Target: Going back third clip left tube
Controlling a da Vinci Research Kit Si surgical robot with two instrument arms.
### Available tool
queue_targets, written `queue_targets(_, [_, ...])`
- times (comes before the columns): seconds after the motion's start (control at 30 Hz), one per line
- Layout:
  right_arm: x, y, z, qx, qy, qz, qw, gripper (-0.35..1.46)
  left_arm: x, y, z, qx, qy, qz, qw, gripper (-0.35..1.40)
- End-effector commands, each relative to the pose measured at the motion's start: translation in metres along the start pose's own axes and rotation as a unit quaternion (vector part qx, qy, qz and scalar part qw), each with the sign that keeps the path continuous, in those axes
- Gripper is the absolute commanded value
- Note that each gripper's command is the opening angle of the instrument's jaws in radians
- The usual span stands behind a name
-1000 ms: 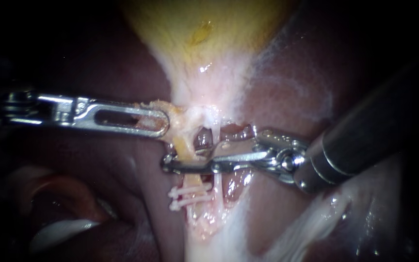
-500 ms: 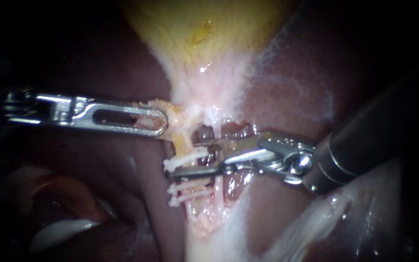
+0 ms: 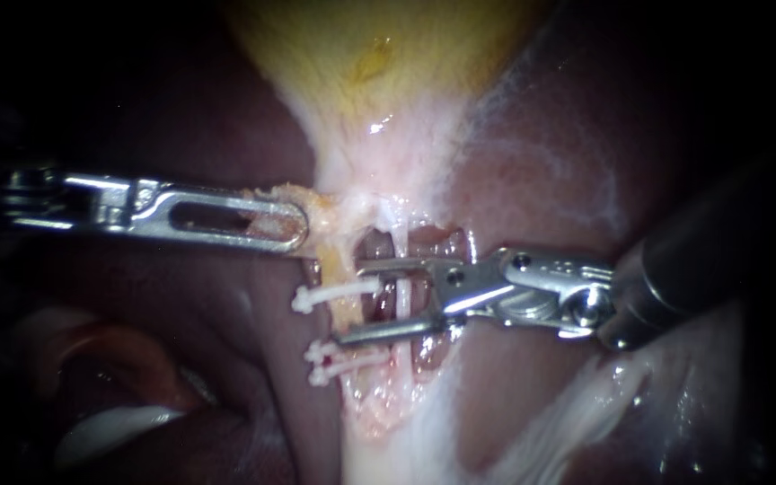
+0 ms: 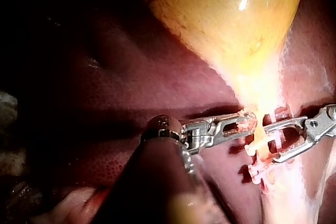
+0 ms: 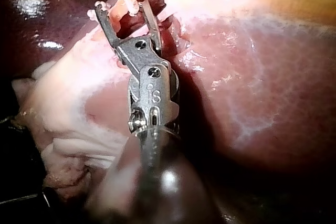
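Here: clip (image 3: 339,292) set across the left tube (image 3: 332,260).
Right instrument (image 3: 352,303): jaws wide apart, holding nothing, the clip lying between them, two lower clips (image 3: 348,362) just beneath. Left instrument (image 3: 304,227): jaws closed on the gallbladder (image 3: 379,90) at its neck.

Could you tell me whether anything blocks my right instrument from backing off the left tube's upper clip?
Nothing visible does: the right instrument has open jaws straddling the upper clip and the right tube, gripping neither.

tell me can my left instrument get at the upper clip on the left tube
Probably not yet: the left instrument is shut on tissue under the gallbladder. The upper clip lies bare just below its jaws.
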Motion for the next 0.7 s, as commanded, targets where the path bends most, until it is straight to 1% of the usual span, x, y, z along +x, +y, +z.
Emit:
queue_targets(0.03, [0.0002,-0.0001,-0.0007,-0.003,0.0,-0.006,1.0,0.5,0.0,0.0,0.0,0.0,0.0,0.0,1.0,-0.35])
queue_targets(0.2, [0.0011,-0.0005,-0.0042,-0.014,-0.002,-0.029,0.9995,0.5,0.0,0.0,-0.0001,0.0,0.0,0.0,1.0,-0.35])
queue_targets(0.27, [0.0018,-0.0008,-0.006,-0.018,-0.002,-0.035,0.9992,0.5,0.0,0.0,-0.0001,0.0,0.0,0.0,1.0,-0.35])
queue_targets(0.47, [0.0037,-0.0014,-0.0103,-0.014,-0.002,-0.044,0.9989,0.5,0.0,0.0,-0.0001,0.0,0.0,0.0,1.0,-0.35])
queue_targets(0.57, [0.0042,-0.0015,-0.0114,-0.012,-0.002,-0.045,0.9989,0.5,0.0,0.0,-0.0001,0.0,0.0,0.0,1.0,-0.35])
queue_targets(0.7, [0.0042,-0.0017,-0.0121,-0.01,-0.002,-0.044,0.999,0.5,0.0,0.0,-0.0001,0.0,0.0,0.0,1.0,-0.35])
